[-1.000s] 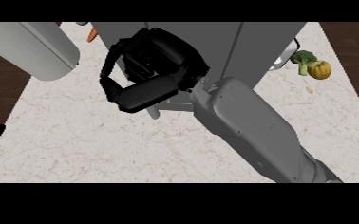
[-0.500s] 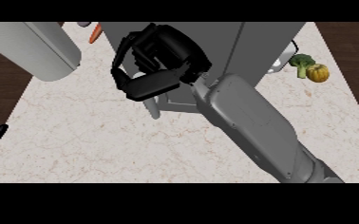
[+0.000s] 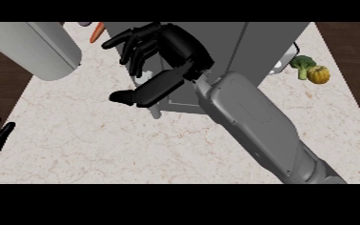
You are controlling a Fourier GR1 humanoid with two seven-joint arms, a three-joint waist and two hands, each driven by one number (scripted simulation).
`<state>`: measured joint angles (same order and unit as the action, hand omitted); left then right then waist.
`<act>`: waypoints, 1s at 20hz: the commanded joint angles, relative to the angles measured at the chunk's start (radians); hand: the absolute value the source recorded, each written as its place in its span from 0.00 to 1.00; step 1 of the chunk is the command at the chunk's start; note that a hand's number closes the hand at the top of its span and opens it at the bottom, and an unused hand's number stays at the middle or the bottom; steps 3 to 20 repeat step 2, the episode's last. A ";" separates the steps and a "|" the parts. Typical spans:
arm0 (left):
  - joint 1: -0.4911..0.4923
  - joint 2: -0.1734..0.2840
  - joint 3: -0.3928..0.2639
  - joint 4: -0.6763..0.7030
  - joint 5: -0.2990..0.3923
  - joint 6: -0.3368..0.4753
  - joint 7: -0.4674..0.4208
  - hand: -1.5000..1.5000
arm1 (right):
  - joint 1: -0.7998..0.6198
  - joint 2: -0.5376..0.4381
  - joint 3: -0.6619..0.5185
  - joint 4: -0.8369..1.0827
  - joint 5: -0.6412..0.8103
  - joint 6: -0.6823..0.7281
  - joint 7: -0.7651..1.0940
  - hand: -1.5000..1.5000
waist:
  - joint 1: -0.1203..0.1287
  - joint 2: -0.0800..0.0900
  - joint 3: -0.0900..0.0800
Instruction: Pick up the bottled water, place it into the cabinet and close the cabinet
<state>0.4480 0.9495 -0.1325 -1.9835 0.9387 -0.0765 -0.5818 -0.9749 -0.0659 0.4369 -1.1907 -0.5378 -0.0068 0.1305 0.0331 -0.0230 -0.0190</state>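
Right hand [image 3: 163, 52], fingers spread and holding nothing, hovers before the grey cabinet [image 3: 267, 43]; left hand [image 3: 5, 132] unreadable. Risk: its fingers catch the cabinet's edge, jamming closure.

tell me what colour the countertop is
Pale beige marble with faint veins, countertop, in the head view.

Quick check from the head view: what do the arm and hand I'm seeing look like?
The right hand is glossy black with segmented fingers and a thick thumb, on a smooth grey boxy forearm with rounded panel edges. No cables or markings show. Only a black sliver of the left hand shows.
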 commanded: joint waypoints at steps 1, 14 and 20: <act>0.003 -0.016 -0.004 -0.003 -0.009 -0.004 -0.003 0.00 | -0.052 -0.079 -0.130 0.125 0.050 -0.102 -0.035 0.00 | -0.007 0.030 0.018; -0.014 -0.008 0.005 -0.020 0.000 0.010 0.017 0.00 | -0.036 -0.094 -0.126 0.106 0.042 -0.080 -0.028 0.00 | -0.018 0.028 0.019; -0.014 -0.008 0.005 -0.020 0.000 0.010 0.017 0.00 | -0.036 -0.094 -0.126 0.106 0.042 -0.080 -0.028 0.00 | -0.018 0.028 0.019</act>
